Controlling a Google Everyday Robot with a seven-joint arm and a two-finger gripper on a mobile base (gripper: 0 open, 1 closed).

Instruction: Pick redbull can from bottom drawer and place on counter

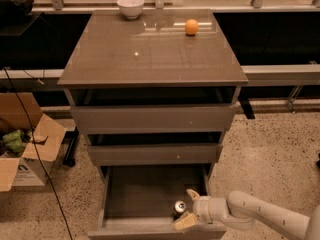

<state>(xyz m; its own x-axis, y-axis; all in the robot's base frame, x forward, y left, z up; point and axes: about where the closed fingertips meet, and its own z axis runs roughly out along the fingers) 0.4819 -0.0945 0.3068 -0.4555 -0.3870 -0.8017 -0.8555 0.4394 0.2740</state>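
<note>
The bottom drawer [140, 191] is pulled open at the foot of the cabinet. The redbull can [179, 207] stands upright inside it near the front right corner, its silver top showing. My gripper [188, 208] reaches in from the right, open, with one finger behind the can and one in front by the drawer's front panel. The can sits right at the gap between the fingers, not lifted. The counter [150, 51] is the glossy grey-brown top above.
A white bowl [130, 6] and an orange fruit [191, 27] sit at the back of the counter. The two upper drawers [152, 118] are slightly open. A cardboard box [22, 144] and a black cable lie on the floor at the left.
</note>
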